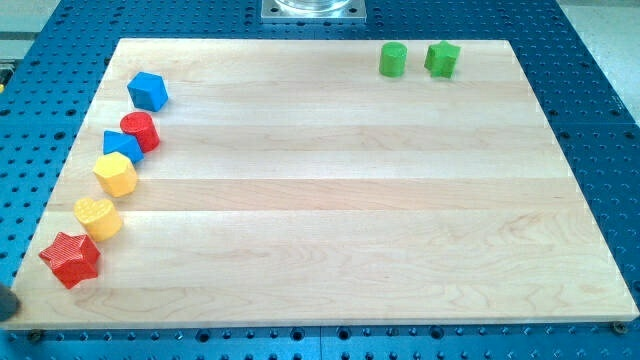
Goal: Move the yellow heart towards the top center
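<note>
Wooden board: we see a pale wooden board (330,190) on a blue perforated metal table (590,90), with a grey metal mount (314,9) at the view's top edge.
Yellow heart: the yellow heart-shaped block (97,217) lies near the board's left edge, low in the view, well apart from the top centre.
Its neighbours: a red star-shaped block (70,259) sits just below and left of the heart, close to touching; a yellow hexagonal block (116,174) sits just above it.
Left column: higher up we find a small blue block (121,145) whose shape we cannot make out, touching the hexagon and a red cylindrical block (140,131); a blue angular block (148,91) stands apart at the top of the column.
Top right: a green cylindrical block (393,59) and a green angular block (442,59) stand side by side, near but not touching.
Our tip: we cannot find the rod's end for certain; a dark shape (8,303) at the view's bottom left corner may be part of it, overlapping the board's edge.
Pincer: none shows, so we cannot tell any opening or hold.
</note>
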You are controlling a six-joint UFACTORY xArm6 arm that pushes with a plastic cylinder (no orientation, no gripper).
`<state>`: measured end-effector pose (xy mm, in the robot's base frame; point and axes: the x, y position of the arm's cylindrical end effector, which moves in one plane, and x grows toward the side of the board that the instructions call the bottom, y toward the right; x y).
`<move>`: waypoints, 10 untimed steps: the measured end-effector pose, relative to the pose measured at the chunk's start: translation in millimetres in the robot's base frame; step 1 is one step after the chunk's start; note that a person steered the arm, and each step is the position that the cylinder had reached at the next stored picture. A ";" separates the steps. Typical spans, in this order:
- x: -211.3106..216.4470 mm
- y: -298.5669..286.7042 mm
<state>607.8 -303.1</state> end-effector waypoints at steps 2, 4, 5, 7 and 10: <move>-69.2 46.0; -113.2 165.0; -152.2 137.0; -169.8 58.4; -180.2 92.8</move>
<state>427.6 -210.3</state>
